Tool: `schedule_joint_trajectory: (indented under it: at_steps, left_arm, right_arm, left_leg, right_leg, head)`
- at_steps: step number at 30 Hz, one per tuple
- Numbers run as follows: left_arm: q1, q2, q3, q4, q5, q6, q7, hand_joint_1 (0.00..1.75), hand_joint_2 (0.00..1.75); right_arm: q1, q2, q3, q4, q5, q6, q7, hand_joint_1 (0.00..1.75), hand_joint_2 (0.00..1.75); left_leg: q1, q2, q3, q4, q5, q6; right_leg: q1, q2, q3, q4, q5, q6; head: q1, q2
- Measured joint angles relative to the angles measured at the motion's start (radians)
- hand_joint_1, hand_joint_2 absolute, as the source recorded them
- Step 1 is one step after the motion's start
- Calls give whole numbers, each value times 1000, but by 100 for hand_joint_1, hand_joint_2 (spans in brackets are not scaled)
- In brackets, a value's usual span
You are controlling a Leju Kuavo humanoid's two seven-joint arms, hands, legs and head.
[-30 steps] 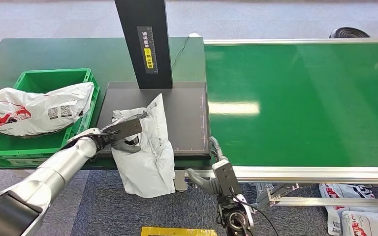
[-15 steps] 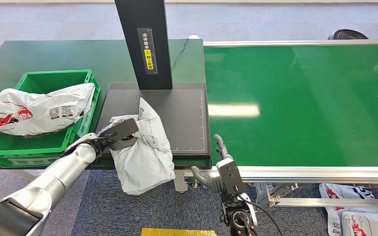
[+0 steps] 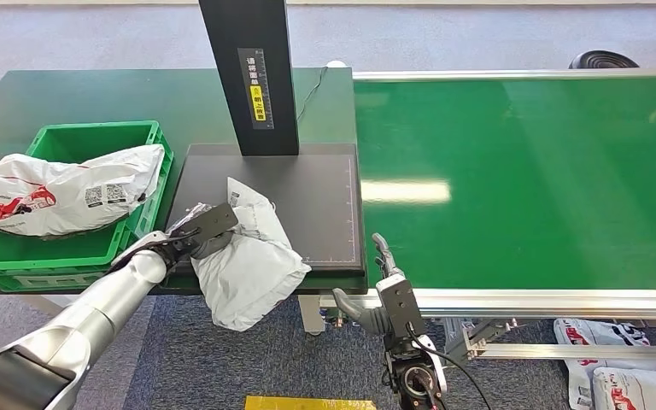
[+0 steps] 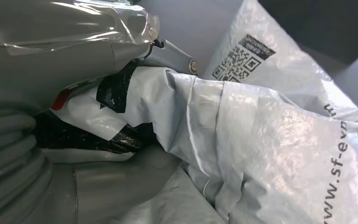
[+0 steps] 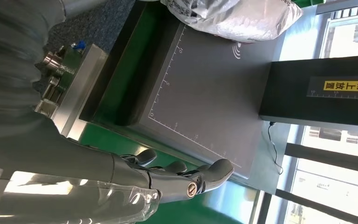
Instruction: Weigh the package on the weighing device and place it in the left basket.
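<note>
The green conveyor belt (image 3: 521,179) fills the right side of the head view, and its far right end is cut off by the picture's edge. Beside it, on the dark green surface (image 3: 94,94), sits the black scale (image 3: 316,196), with a black post (image 3: 252,73) whose top is out of frame. The green basket (image 3: 94,141) stands to the left of the scale, part of its left rim hidden under a white parcel (image 3: 64,192) lying in it.

The grey package (image 3: 252,260) lies across the scale's front left corner. Its long axis runs from the platform towards the robot, with the lower end hanging off the front edge over the carpet.

The left hand (image 3: 196,231) grips the package's upper left part; in the wrist view the fingers (image 4: 98,182) are mostly buried in crumpled plastic. The right hand (image 3: 380,299) hangs in front of the belt's frame, holding nothing, fingers (image 5: 186,172) loosely extended.
</note>
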Motion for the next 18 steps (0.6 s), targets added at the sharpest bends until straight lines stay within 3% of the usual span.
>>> schedule_joint_trajectory:
  at_steps: [4,11,18]
  left_arm:
    - [0,-5,73,-27,61,50,-26,175,175]
    - [-55,-8,227,-123,155,56,-49,175,175]
    - [-112,-5,299,-201,165,39,-22,175,175]
  right_arm:
    - [3,1,0,0,1,-1,-1,0,175]
    - [4,10,0,4,-4,-9,-11,0,175]
    - [10,18,-1,4,-8,-13,-16,0,175]
  left_leg:
    - [0,0,-2,0,1,0]
    - [0,0,-7,1,2,-1]
    - [0,0,-10,1,2,-1]
  right_leg:
    - [0,0,-3,0,1,0]
    - [0,0,-7,0,1,0]
    - [0,0,-10,0,1,0]
  head:
    - [0,0]
    - [0,0]
    - [0,0]
